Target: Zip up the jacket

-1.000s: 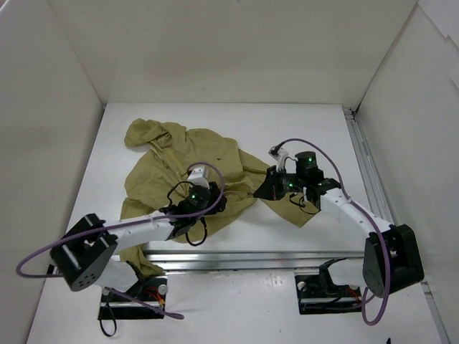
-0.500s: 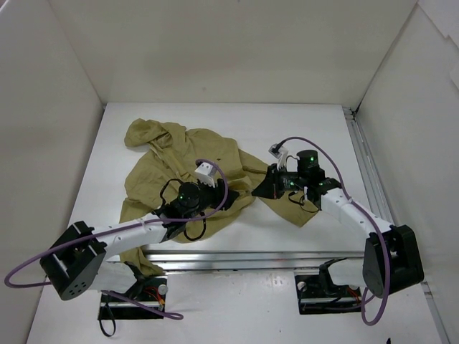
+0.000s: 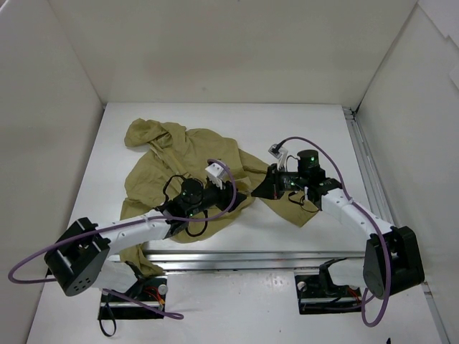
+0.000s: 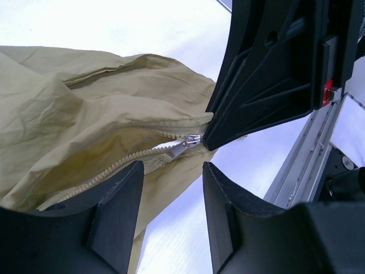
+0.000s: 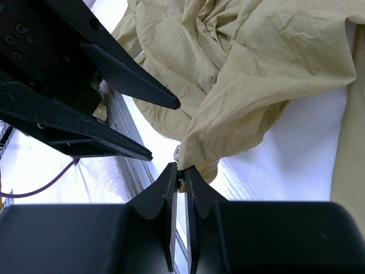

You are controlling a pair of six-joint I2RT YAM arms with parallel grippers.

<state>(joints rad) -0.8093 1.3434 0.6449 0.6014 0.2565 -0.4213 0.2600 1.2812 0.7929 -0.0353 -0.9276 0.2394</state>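
The olive-khaki jacket (image 3: 179, 161) lies crumpled on the left half of the white table, hood at the far left. My right gripper (image 3: 258, 192) is shut on the jacket's bottom hem corner (image 5: 197, 155) at the zipper's end, fingertips (image 5: 171, 176) pinched together. The silver zipper pull (image 4: 191, 141) sits right beside that grip and shows in the right wrist view (image 5: 177, 153) too. My left gripper (image 4: 171, 194) is open and empty, just short of the pull, its fingers (image 4: 117, 205) over the zipper teeth (image 4: 114, 168). In the top view it (image 3: 229, 192) faces the right gripper.
A metal rail (image 3: 251, 258) runs along the table's near edge, close below both grippers. Another rail (image 3: 362, 154) runs along the right side. White walls enclose the table on three sides. A jacket sleeve (image 3: 297, 208) lies under the right arm.
My left gripper has moved right, toward the right gripper and the zipper pull. The right gripper has held still with the hem in it.
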